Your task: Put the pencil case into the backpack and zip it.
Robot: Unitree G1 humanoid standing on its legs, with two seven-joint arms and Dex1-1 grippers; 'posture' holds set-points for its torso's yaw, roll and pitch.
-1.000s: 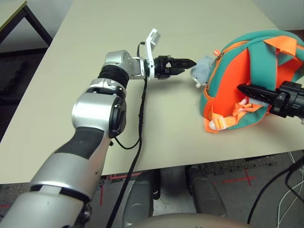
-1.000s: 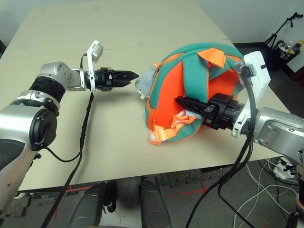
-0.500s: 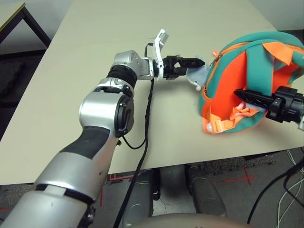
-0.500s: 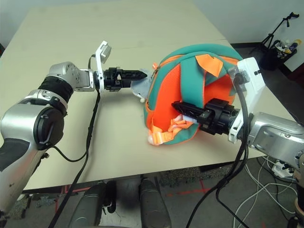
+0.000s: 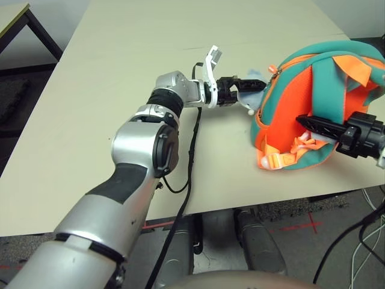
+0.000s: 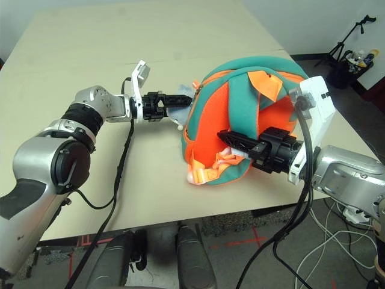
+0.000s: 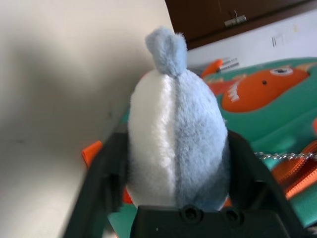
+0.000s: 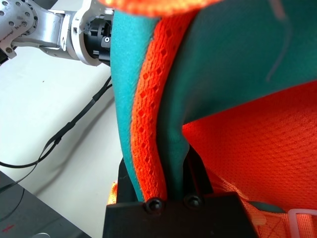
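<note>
Nearest to me, the right tool (image 6: pixel 231 139) has a fold of the backpack (image 6: pixel 240 114) pinched between its two black fingers: its wrist camera shows the teal and orange edge of a strap running down between them. It seems to hold there to pin the bag against the bench (image 6: pixel 90 36) so it won't slide when pulled from the other side. Loose orange webbing and a pale buckle (image 5: pixel 269 159) hang at the near bottom corner of the bag.

Farther along, the left tool (image 5: pixel 249 86) reaches in from the other side and is closing on the grey plush tag (image 7: pixel 176 124), which sits between the still open fingers. The tag hangs by the orange zipper line, so gripping it looks like a way to draw the zipper along.

The pencil case is nowhere on show; whether it already lies inside the bag, I cannot tell.
</note>
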